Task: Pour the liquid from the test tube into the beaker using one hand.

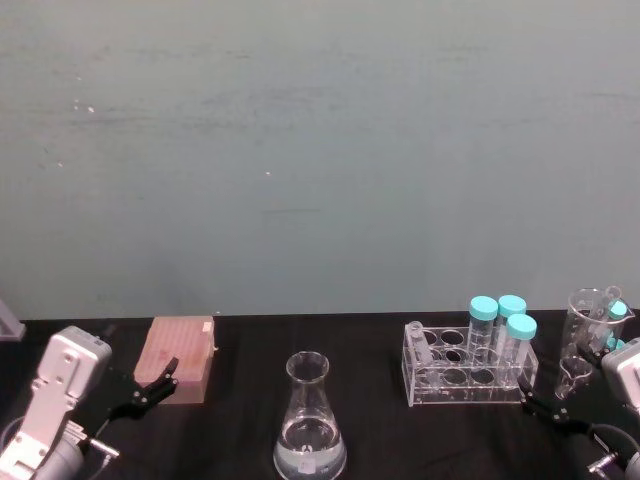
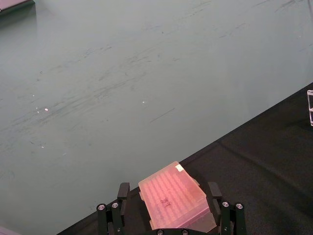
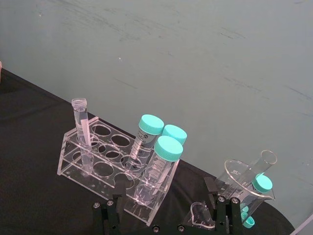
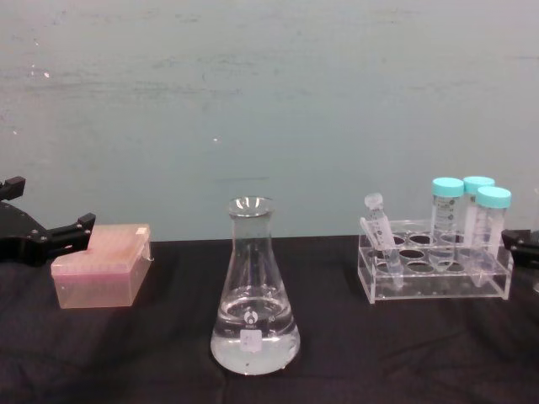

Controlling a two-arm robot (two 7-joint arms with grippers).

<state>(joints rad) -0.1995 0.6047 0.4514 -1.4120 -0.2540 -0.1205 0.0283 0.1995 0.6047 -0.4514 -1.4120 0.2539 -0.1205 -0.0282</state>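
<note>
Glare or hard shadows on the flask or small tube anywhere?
Chest view: flask shows only small highlights, liquid readable, no hard shadows on the black cloth. Head view: small tube faint against its clear rack. Right wrist view: tube outline plain.

One beaker point(image 4: 254, 295), one test tube point(image 4: 381, 229), one pink box point(image 4: 101, 271) — three teal-capped tubes point(image 4: 447, 223) in rack point(image 4: 438, 288)

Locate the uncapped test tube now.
Head view, robot's right: the test tube leans in the left end of the rack, right of the beaker, left of the teal-capped tubes.
</note>
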